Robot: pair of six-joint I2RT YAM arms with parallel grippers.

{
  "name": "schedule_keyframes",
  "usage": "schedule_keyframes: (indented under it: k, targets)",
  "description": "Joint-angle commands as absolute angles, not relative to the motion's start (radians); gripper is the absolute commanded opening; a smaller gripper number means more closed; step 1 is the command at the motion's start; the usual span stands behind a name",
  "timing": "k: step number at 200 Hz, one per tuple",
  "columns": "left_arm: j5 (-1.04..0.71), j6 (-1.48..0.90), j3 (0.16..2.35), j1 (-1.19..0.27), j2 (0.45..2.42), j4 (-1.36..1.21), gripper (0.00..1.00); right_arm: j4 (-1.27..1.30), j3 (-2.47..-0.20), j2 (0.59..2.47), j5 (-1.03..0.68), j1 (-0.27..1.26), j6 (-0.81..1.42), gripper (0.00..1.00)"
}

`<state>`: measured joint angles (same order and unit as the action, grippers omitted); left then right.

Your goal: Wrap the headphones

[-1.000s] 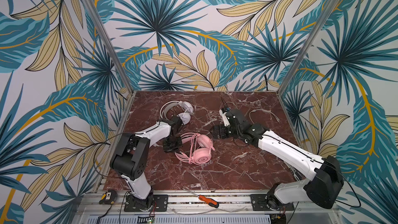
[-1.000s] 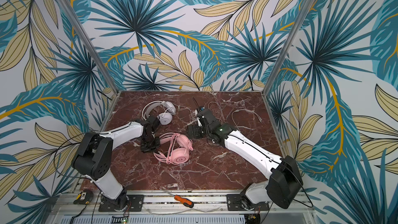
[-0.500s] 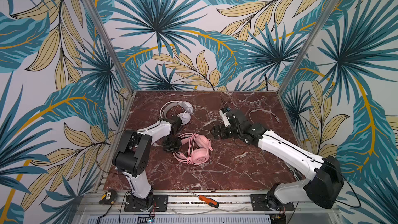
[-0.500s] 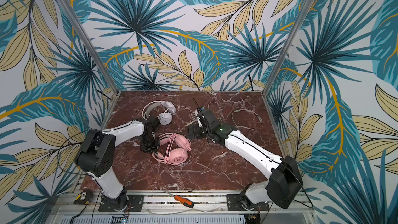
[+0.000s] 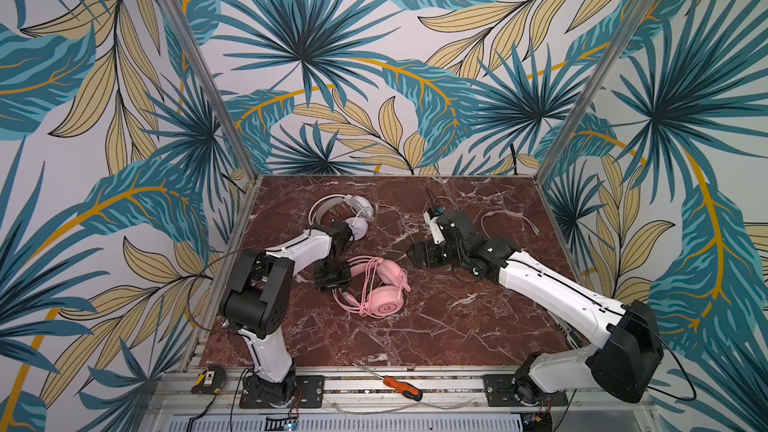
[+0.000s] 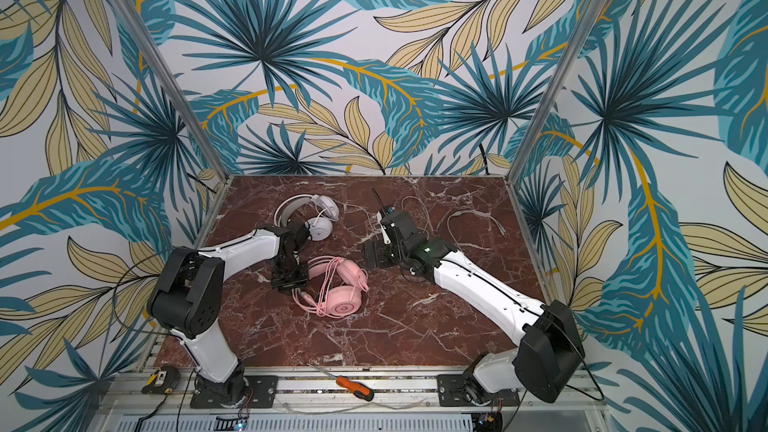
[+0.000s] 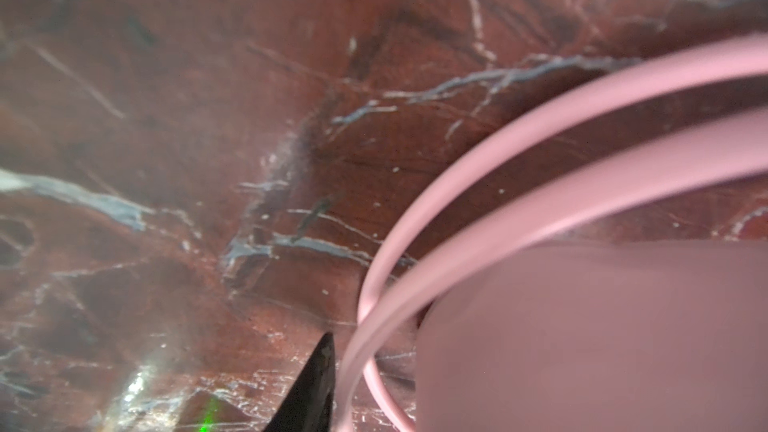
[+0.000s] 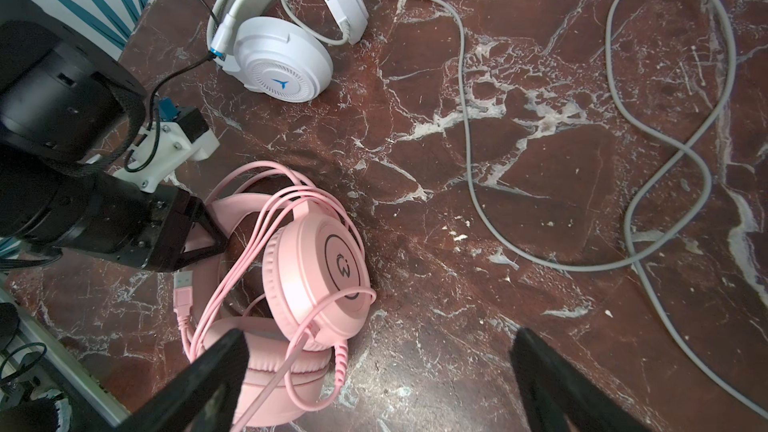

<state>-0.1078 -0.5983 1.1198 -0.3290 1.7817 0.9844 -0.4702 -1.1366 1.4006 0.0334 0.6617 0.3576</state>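
Right wrist view: right hand point(image 8: 379, 336) spread wide, left hand point(image 8: 212, 236) state unclear, logo on pink headphones point(image 8: 320, 263).

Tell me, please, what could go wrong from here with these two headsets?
The left hand sits beside the loose loops of pink cable on the pink over-ear headset; pulling away might snag one and undo the wrap.
The pink USB plug lies free, so loops may slip.
The grey cable of the white headset sprawls unwrapped; the right hand could drag it.
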Motion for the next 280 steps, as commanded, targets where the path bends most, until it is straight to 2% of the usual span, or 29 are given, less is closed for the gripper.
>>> schedule_keyframes:
  k: [1, 15, 40, 125, 149, 176, 189, 207, 248, 262, 280]
  targets:
    - [-0.096, -0.607, 1.155, -0.319, 1.79, 0.996, 0.47, -0.492, -1.124, 1.385, 0.036, 0.66, 0.342, 1.0]
    - [-0.099, -0.609, 1.16, -0.321, 1.79, 0.996, 0.53, -0.492, -1.124, 1.385, 0.034, 0.661, 0.342, 1.0]
    - [-0.104, -0.613, 1.167, -0.32, 1.793, 0.996, 0.56, -0.492, -1.123, 1.387, 0.028, 0.66, 0.34, 1.0]
    - [-0.116, -0.641, 1.239, -0.318, 1.778, 0.999, 0.84, -0.509, -1.127, 1.384, 0.013, 0.66, 0.297, 1.0]
    - [-0.117, -0.645, 1.278, -0.316, 1.753, 1.013, 0.88, -0.517, -1.129, 1.382, 0.016, 0.66, 0.291, 1.0]
    - [-0.117, -0.652, 1.3, -0.308, 1.69, 1.023, 0.88, -0.52, -1.127, 1.378, 0.018, 0.66, 0.289, 1.0]
    - [-0.133, -0.653, 1.296, -0.301, 1.647, 1.023, 0.83, -0.52, -1.126, 1.376, 0.017, 0.66, 0.288, 1.0]
    - [-0.168, -0.636, 1.279, -0.294, 1.58, 1.023, 0.7, -0.52, -1.123, 1.369, 0.009, 0.66, 0.279, 1.0]
    - [-0.295, -0.58, 1.189, -0.294, 1.44, 1.024, 0.3, -0.508, -1.081, 1.329, -0.081, 0.66, 0.21, 1.0]
    - [-0.331, -0.573, 1.143, -0.293, 1.411, 1.025, 0.13, -0.51, -1.061, 1.311, -0.107, 0.66, 0.185, 1.0]
    - [-0.368, -0.562, 1.084, -0.299, 1.377, 1.026, 0.0, -0.527, -1.046, 1.294, -0.112, 0.66, 0.173, 1.0]
